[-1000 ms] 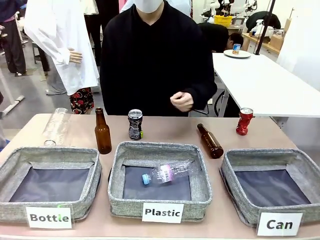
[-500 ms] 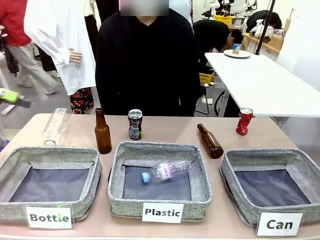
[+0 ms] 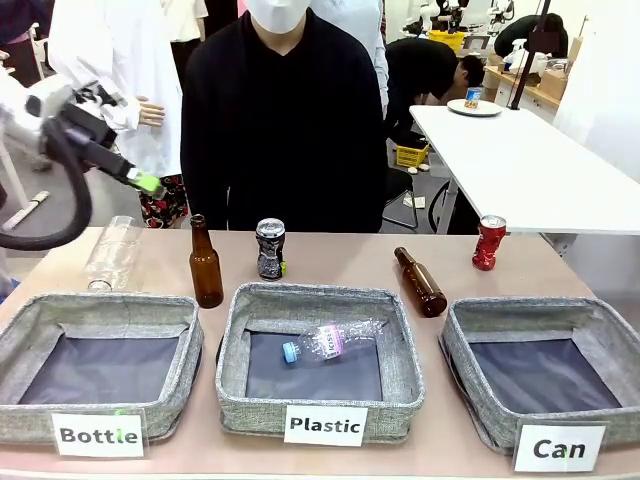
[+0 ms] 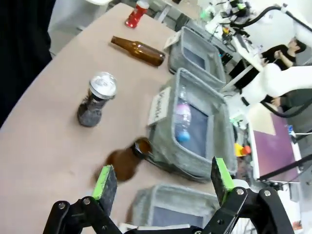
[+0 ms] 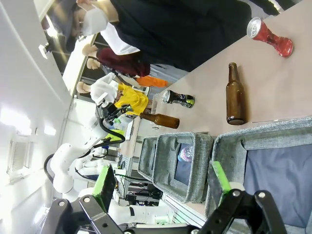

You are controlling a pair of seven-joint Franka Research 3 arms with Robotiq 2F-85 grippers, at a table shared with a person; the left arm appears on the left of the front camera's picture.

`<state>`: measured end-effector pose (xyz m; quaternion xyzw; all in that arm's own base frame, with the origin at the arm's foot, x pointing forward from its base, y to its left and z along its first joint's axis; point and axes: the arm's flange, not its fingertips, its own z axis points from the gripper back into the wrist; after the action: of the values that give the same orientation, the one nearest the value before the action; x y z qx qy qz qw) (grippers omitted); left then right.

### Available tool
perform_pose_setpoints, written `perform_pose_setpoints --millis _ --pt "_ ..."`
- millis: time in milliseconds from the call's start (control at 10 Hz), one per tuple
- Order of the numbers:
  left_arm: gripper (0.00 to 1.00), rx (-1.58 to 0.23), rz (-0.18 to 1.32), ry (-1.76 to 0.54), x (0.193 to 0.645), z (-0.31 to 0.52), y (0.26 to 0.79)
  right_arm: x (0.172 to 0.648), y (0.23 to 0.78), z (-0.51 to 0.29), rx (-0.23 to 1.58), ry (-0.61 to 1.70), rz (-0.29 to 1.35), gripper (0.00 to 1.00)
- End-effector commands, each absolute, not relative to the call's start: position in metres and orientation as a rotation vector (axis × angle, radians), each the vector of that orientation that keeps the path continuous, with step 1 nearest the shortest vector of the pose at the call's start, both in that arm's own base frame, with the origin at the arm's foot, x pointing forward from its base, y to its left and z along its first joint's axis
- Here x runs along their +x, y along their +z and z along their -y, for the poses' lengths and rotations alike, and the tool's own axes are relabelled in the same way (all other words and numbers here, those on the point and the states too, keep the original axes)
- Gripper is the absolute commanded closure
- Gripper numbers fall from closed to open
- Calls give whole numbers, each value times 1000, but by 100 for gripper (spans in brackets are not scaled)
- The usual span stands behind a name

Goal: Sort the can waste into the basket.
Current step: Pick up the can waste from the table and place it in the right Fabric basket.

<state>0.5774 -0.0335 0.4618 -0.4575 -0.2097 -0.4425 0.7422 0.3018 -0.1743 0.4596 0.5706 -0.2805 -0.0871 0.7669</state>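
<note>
Can waste stands unsorted along the table's far side: black-and-silver can (image 3: 270,248) centre-left, red can (image 3: 489,243) right, beyond the near-right basket (image 3: 462,322). Left gripper (image 4: 163,176) and right gripper (image 5: 163,181) gape, holding nothing. Reaching for the black-and-silver can could topple the upright brown bottle (image 3: 206,265) just beside it.

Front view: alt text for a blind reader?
A black-and-silver can and a red can stand beyond the Bottle basket, Plastic basket and Can basket. Two brown bottles sit nearby; a person stands behind; the left gripper hovers upper left.
</note>
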Motion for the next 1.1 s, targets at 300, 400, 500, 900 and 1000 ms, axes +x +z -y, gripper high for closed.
perform_pose_setpoints --millis 300,400,500,900,1000 --pt "0 -990 471 -1005 594 47 454 304 460 174 1256 -171 645 0" --pt "0 -986 437 -922 615 57 443 304 460 174 1256 -171 645 0" --pt "0 -983 434 -1069 630 63 451 304 460 174 1256 -171 645 0" --pt "0 -1009 630 -1286 700 61 447 304 460 174 1256 -171 645 0" --pt "0 -1017 660 -1330 711 62 438 304 460 174 1256 -171 645 0"
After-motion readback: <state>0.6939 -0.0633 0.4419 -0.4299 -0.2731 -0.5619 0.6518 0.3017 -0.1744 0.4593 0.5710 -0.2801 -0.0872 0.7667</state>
